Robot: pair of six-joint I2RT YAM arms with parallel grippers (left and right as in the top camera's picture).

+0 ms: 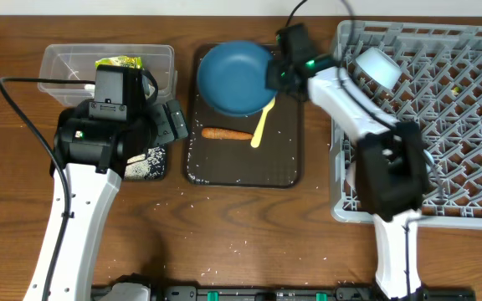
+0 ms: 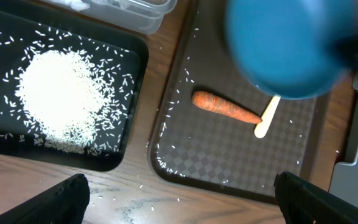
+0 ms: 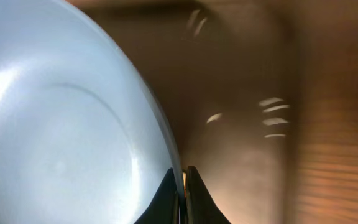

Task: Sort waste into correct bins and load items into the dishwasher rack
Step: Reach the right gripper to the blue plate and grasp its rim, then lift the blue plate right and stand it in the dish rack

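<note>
Overhead view: at upper centre, the right end effector [image 1: 277, 73] clamps the rim of the blue plate [image 1: 233, 79] over the brown tray [image 1: 284, 163]. The left end effector [image 1: 171, 124], jaws apart, hovers by the black tray [image 1: 146, 170].

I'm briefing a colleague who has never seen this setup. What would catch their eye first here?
The big blue plate, pinched at its rim by the right gripper over the far end of the brown tray, draws the eye first. Next comes the heap of white rice in the black tray at left, then the orange carrot lying beside the yellow spoon on the brown tray.
</note>
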